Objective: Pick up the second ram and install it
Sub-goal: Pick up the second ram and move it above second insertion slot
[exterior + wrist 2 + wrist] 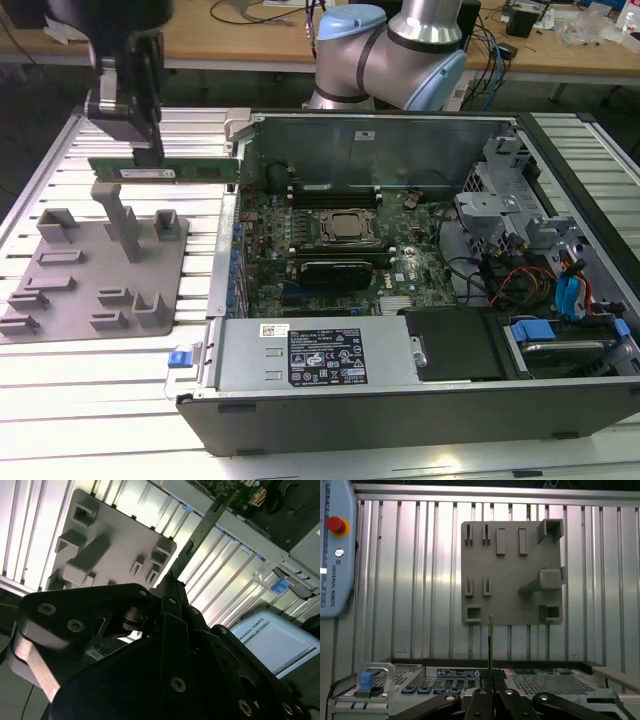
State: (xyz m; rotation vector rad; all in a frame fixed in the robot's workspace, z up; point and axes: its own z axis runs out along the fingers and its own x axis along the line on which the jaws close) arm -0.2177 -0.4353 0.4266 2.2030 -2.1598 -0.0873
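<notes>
A: Although the computer case (370, 130) lies open, what is seen above the grey fixture (60, 290)?

B: The gripper (150, 157), clamped on the second ram (165, 171); it is judged light, stiff, fragile, best pinched mid-length by its edges.

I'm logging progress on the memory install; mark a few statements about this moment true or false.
1. The gripper is shut on the second ram. True.
2. The second ram sits in a motherboard slot. False: it hangs outside the computer case, by the grey fixture plate.
3. The computer case lies open, its motherboard exposed. True.
4. The second ram is held on end. False: in the exterior view its long edge runs level.
</notes>
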